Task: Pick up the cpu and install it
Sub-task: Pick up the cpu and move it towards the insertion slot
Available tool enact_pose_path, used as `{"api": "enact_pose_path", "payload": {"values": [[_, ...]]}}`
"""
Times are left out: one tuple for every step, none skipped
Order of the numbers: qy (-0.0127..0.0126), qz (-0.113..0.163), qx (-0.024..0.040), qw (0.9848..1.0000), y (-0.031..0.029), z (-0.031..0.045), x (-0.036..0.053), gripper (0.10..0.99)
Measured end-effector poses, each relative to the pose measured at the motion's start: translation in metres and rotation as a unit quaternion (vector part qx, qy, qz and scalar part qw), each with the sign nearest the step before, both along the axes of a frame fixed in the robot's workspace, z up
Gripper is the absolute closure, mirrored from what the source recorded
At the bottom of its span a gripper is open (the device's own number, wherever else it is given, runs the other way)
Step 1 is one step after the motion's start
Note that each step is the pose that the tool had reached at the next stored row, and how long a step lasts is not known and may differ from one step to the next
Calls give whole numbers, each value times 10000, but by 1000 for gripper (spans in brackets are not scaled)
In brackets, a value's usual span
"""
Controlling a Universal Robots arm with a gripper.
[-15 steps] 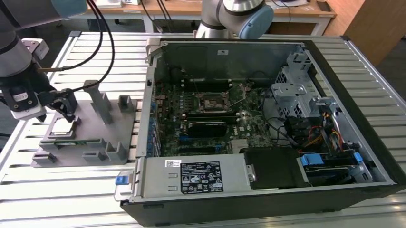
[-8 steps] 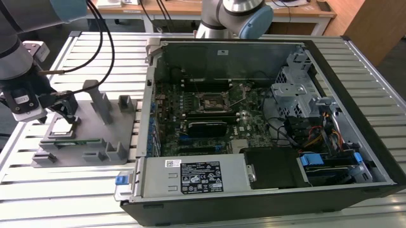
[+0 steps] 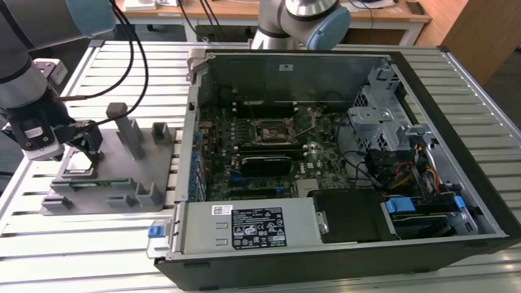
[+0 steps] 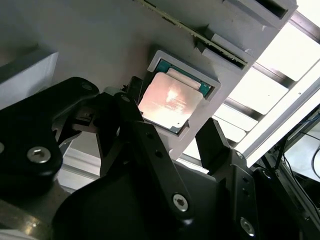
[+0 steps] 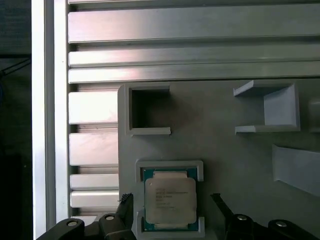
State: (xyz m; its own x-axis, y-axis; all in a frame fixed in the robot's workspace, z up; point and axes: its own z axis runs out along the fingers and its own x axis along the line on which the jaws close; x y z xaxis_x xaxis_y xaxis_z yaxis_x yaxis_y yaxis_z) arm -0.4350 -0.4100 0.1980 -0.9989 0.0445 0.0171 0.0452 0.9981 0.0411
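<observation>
The gripper (image 3: 79, 144) is hanging low over the grey plastic fixture (image 3: 122, 183) at the exterior view's left. Its two black fingers (image 4: 212, 142) are standing apart and gripping nothing.

The cpu (image 5: 170, 200) is lying flat, pale metal lid up, in a shallow square pocket of the fixture. In both wrist views it is sitting directly beneath the gripper, in the gap between the fingers. One finger is standing off each of two opposite edges, and neither appears to be touching the chip. The chip is close to square, so it has no marked long axis. Judging from this, the grasp is turning on a straight drop, not a sideways reach.

Several lines of small dark print are running across the cpu's lid.

A long green memory stick (image 3: 94, 181) is lying along the fixture's edge near the pocket. The fixture is resting on a slatted metal table (image 3: 82, 244).

Toward the exterior view's right, well apart from the chip, an open computer case (image 3: 456, 122) is lying on its side. Its green motherboard (image 3: 244, 131) is showing a metal-framed socket (image 3: 273, 129). A black-and-white label (image 3: 258, 227) is covering the power supply, and a small label (image 3: 285, 67) is sitting on the case's inner wall.
</observation>
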Motion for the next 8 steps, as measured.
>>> {"api": "enact_pose_path", "payload": {"values": [[0, 0, 0, 10000, 3, -11, 0, 380], [0, 0, 0, 10000, 9, -22, -1, 380], [0, 0, 0, 10000, 15, -33, -2, 380], [0, 0, 0, 10000, 24, -44, -4, 380], [-1, 0, 0, 10000, 30, -56, -6, 380], [-2, 0, 0, 10000, 32, -68, -11, 380], [-5, 1, -1, 10000, 32, -77, -15, 380], [-11, 0, 0, 10000, 32, -86, -19, 380]]}}
